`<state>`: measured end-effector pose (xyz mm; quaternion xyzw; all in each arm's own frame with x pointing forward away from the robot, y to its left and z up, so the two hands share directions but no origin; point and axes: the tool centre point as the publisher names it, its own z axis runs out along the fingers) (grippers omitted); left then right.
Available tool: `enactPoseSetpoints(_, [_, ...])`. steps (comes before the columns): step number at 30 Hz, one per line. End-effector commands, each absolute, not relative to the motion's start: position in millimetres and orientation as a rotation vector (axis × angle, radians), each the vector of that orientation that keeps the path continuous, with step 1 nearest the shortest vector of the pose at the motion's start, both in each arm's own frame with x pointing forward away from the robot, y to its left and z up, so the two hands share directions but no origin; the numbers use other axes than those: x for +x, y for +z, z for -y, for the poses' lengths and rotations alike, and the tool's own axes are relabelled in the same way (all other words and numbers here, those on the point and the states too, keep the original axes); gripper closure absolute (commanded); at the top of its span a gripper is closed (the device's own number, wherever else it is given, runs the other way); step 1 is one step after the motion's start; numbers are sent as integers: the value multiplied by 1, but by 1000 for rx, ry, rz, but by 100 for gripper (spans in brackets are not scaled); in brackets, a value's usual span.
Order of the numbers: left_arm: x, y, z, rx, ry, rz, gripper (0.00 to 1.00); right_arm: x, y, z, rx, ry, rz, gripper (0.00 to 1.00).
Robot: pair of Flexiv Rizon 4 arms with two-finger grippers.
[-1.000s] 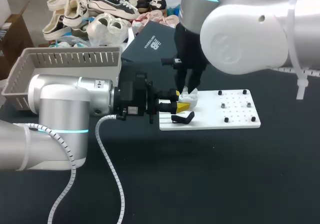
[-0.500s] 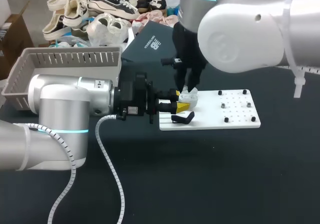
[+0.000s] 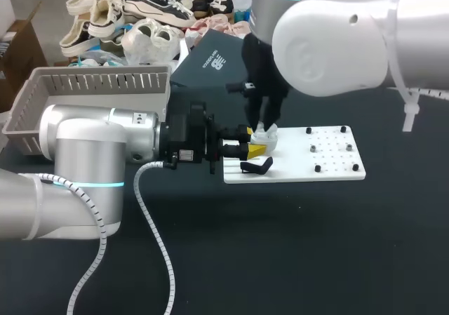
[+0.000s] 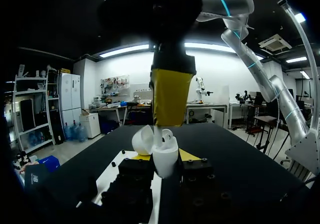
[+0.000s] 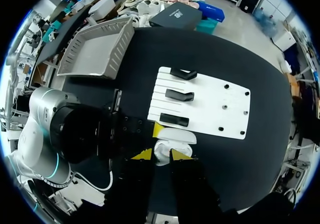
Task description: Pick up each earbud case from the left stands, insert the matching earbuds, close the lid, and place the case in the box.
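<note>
Black is the colour of the bench (image 3: 280, 245), and it carries everything. From the left side comes the left arm (image 3: 91, 146), lying low and reaching to the middle. From the upper right comes the right arm (image 3: 330, 41), which bends down steeply over the same place. At the far left part of the bench stands a grey basket (image 3: 91, 83) with slotted walls. Near the middle lies a flat white board (image 3: 330, 162). On its left part I see three black stands (image 5: 179, 95) in a row, and on its right part some small black pegs (image 3: 317, 168).

The left claw (image 3: 249, 146) is over the left edge of the board and is closed on the white earbud case (image 4: 162, 156), which sits between its two fingers with the lid tilted open. The right claw (image 5: 161, 155) points straight down and hangs just above the open case. If it grips something or not, I cannot tell. One white earbud (image 4: 167, 134) shows at the mouth of the case, directly under the right claw.
</note>
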<state>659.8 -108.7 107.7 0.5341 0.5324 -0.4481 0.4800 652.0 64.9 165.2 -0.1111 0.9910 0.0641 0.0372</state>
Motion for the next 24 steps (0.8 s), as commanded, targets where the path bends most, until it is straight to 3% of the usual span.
enactPoseSetpoints(1, [659, 108, 109, 1300, -1090, -1299, 100, 654, 163, -64, -331, 196, -3048, 100])
enactPoseSetpoints(24, [659, 108, 109, 1300, -1090, -1299, 100, 651, 160, -64, -318, 238, -3051, 100])
